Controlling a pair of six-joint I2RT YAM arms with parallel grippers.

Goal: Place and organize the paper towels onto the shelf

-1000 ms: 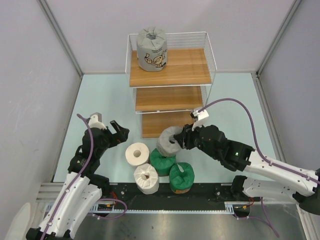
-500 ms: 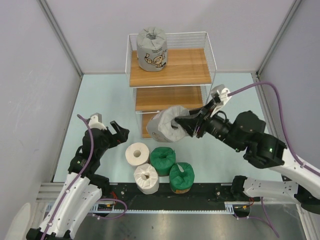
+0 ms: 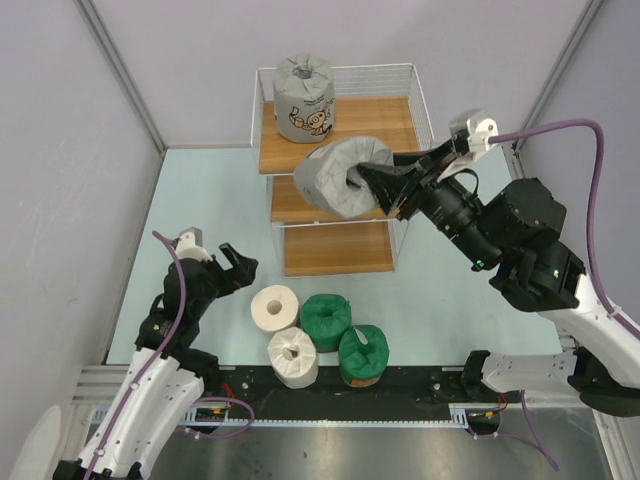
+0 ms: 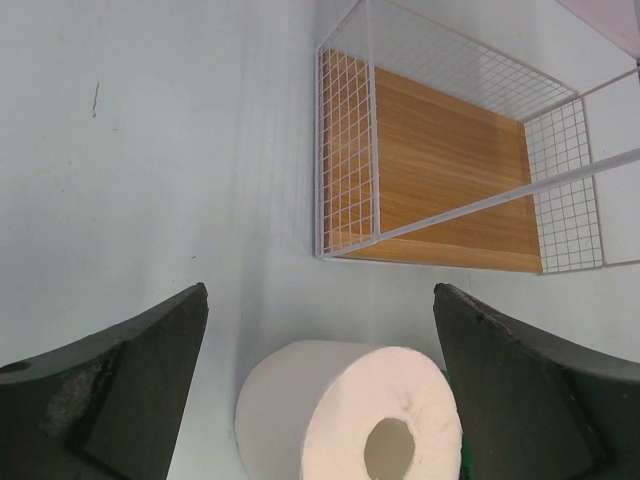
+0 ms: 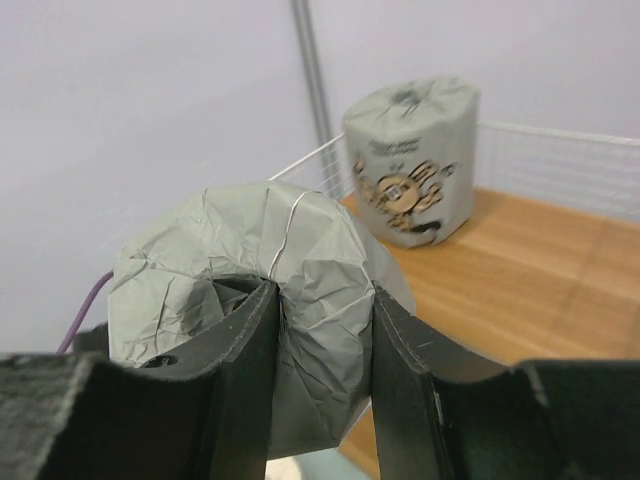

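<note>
Three-tier brown wooden shelf in white wire frame (image 3: 370, 135): one grey cartoon-print wrapped roll (image 3: 304, 98) upright on top board | right gripper (image 3: 380, 185) clamped on second grey wrapped roll (image 3: 330, 185), aloft by top tier | left gripper (image 3: 240, 262) fingers apart, empty | two white rolls (image 3: 274, 307) and two dark green rolls (image 3: 325, 318) on table (image 3: 200, 200)

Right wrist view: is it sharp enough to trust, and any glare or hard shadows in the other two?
Right wrist view: the held grey roll is sharp, the far grey roll soft, its print blurred. Top view: even light, faint shadows, no glare on the shelf. Left wrist view: sharp, white roll evenly lit.
</note>
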